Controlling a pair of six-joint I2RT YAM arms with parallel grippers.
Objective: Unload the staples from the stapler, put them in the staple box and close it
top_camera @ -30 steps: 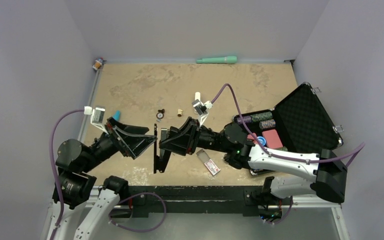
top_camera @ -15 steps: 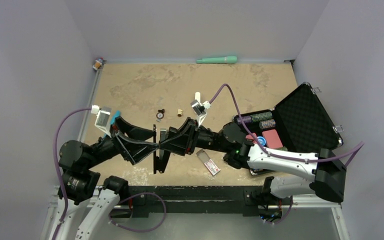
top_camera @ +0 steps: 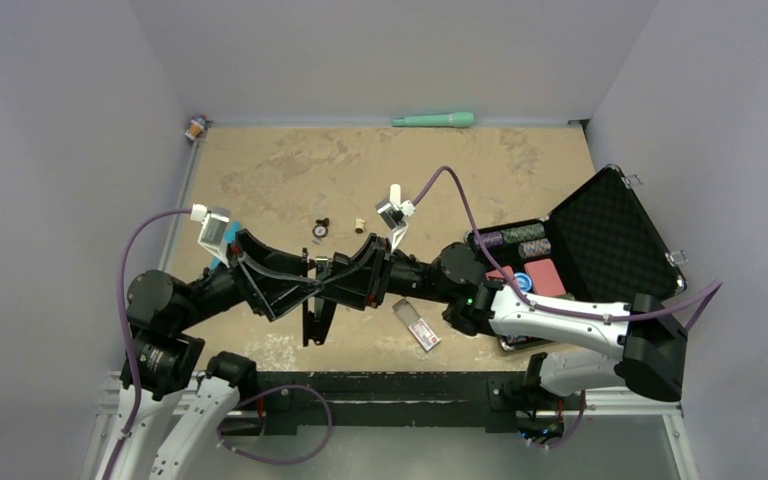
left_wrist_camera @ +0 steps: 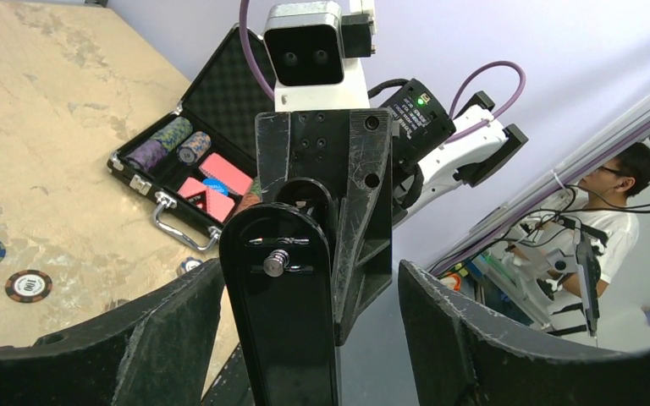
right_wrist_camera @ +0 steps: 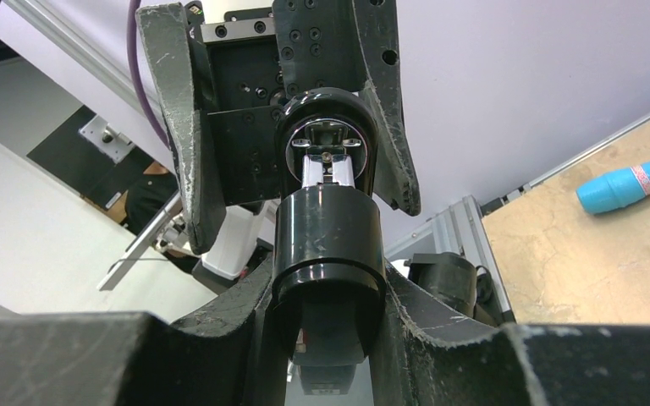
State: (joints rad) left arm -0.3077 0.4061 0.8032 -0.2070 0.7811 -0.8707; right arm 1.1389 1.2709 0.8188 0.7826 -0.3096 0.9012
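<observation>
The tan bench is walled on the left, far and right sides, and its far half lies mostly bare. An open black case of poker chips fills the right edge. Both arms meet high over the middle of the bench. The right pincer is clamped on the stapler, which is swung open and held above the bench. The left pincer stands wide, straddling the stapler's other end with a gap at each finger. A small box lies just right of the stapler, a blue marker near the left edge, and two loose chips beyond.
</observation>
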